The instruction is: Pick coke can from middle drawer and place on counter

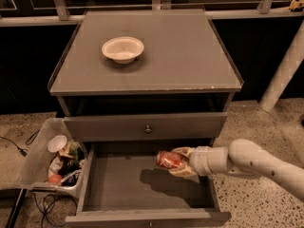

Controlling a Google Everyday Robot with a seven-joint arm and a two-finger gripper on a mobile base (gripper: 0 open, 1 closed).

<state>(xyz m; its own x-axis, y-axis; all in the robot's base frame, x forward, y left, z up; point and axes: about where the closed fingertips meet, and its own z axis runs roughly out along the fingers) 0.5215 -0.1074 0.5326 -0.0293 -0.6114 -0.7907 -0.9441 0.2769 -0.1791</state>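
Note:
The coke can [168, 159] is red with a silvery end and lies sideways in my gripper [179, 162], lifted above the floor of the open middle drawer [123, 184]. My gripper is shut on the can and my white arm reaches in from the right. The can's shadow falls on the drawer floor below it. The grey counter [180, 56] is the cabinet top above.
A white bowl [122, 49] stands on the counter's left half. A closed drawer front with a round knob [148, 128] sits just above the can. A bin of rubbish [52, 158] stands left of the cabinet. A white post [285, 65] stands at the right.

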